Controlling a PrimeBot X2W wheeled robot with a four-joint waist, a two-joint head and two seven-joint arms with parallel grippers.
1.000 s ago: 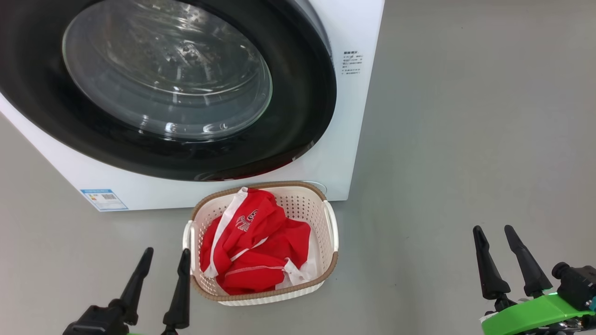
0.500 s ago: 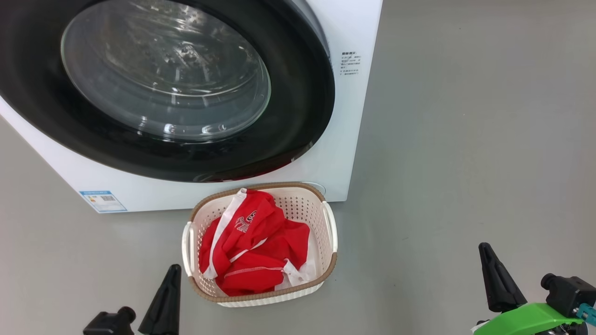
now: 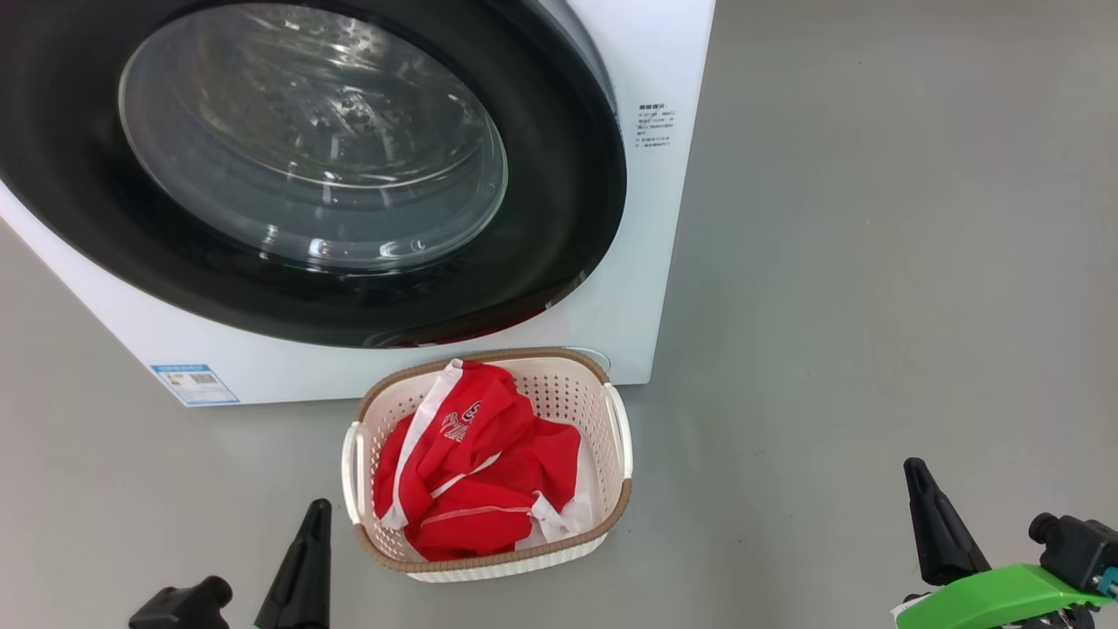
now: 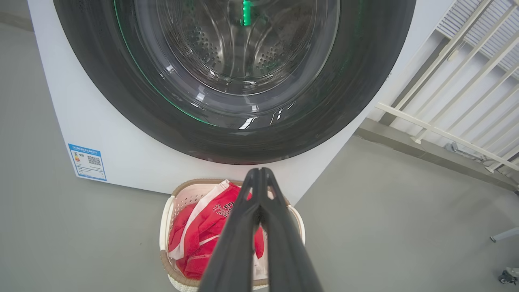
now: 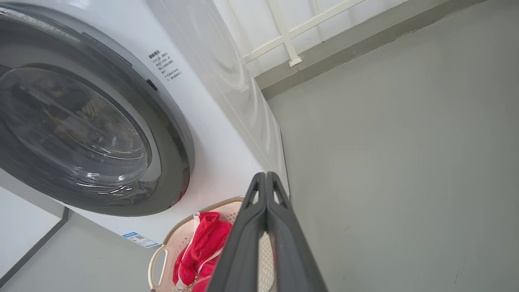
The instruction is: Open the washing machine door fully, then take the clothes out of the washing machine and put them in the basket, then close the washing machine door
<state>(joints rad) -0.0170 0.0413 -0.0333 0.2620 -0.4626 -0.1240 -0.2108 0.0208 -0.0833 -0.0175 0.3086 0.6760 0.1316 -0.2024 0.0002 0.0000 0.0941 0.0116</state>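
The washing machine stands white and boxy ahead, its round black-rimmed door lying flat against the front, glass bowl in the middle. On the floor right before it sits the cream basket, with the red clothes heaped inside. My left gripper is low at the basket's left side, fingers pressed together and empty; the left wrist view shows its fingertips shut above the clothes. My right gripper is far to the right over bare floor, also shut and empty, as its wrist view confirms.
Grey floor stretches wide to the right of the machine. A small blue label marks the machine's lower left corner. A white railing runs behind the machine, and a caster wheel stands at the far right.
Both grippers have shut from open and dropped lower in the head view. The head camera shifted slightly, so machine and basket sit a little lower.
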